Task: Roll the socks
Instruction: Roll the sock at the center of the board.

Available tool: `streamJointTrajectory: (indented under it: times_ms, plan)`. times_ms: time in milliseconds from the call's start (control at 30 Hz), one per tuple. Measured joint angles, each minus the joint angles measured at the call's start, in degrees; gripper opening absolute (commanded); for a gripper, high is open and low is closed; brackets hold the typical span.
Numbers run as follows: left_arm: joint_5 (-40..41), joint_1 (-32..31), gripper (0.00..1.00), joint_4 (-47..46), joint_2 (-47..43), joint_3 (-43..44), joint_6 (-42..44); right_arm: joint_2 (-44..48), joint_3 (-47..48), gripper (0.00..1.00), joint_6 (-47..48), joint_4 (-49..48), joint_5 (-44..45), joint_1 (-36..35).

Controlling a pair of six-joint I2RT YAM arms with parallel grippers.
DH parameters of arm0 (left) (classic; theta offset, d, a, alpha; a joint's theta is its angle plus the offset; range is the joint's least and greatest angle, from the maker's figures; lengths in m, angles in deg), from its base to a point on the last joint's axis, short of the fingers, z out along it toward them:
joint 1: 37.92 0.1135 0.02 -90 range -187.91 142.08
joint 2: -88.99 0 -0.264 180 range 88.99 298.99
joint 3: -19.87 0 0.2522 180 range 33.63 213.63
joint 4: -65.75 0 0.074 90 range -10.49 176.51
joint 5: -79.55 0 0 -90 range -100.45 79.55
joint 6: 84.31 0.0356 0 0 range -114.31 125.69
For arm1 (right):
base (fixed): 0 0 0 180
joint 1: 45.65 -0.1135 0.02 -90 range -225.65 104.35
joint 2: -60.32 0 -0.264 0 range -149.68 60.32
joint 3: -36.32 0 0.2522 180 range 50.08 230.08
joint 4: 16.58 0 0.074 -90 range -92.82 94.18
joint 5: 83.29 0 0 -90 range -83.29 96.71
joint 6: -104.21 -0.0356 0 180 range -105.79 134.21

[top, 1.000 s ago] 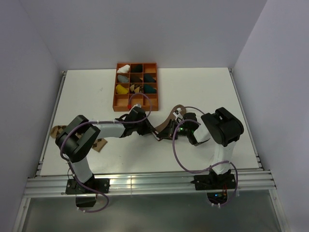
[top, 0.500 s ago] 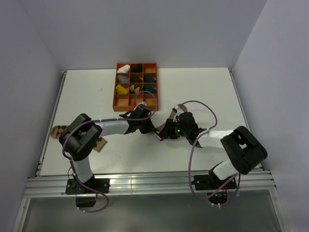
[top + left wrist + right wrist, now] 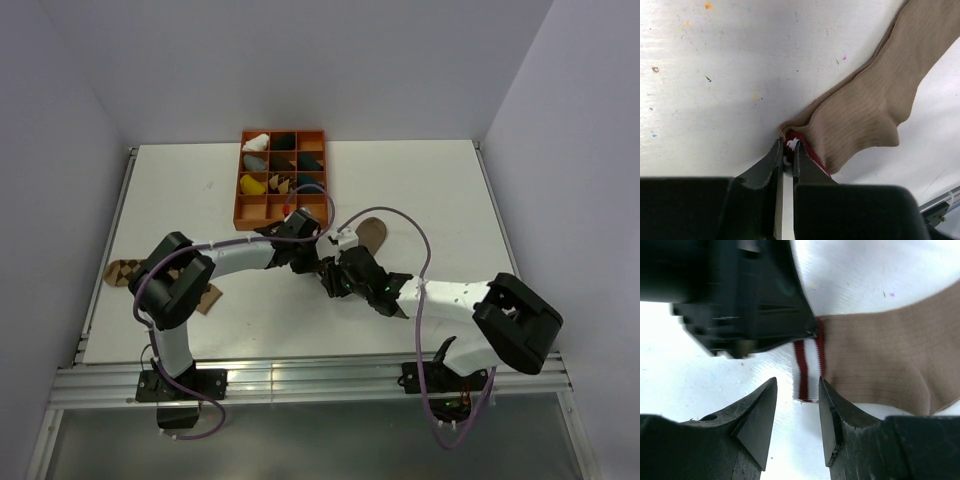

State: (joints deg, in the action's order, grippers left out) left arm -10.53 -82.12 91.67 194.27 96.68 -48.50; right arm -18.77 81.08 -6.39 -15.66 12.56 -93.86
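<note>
- No writing, label, brand name or number can be read anywhere in these views

The right gripper (image 3: 797, 384) hangs low over the white counter (image 3: 855, 265), its jaws apart with nothing between them. Just past their tips lies the red-and-white striped cuff (image 3: 807, 371) of a tan sock (image 3: 880, 365), which stretches flat to the right. The black left gripper (image 3: 813, 331) fills the upper left, its tip on the cuff's far corner.
</note>
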Motion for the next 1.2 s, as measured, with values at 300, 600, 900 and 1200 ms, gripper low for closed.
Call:
streamJointTrajectory:
  times_ms: [300,600,900,1200]
  plan:
    - [0.0,-0.1,0.00,1.2,0.7,1.0,0.4,-5.2,3.8,0.47,3.3,0.9,7.6,-5.4]
    - [0.0,-0.1,0.00,1.5,0.8,1.3,0.4,-10.3,5.7,0.35,3.1,1.9,13.1,-7.0]
    - [0.9,0.4,0.04,1.3,0.9,1.3,0.0,-13.7,9.4,0.00,0.9,4.6,17.5,-7.3]
    - [0.8,0.7,0.39,0.6,-0.3,-0.5,-1.5,-9.7,6.1,0.00,0.5,3.1,8.1,-3.2]
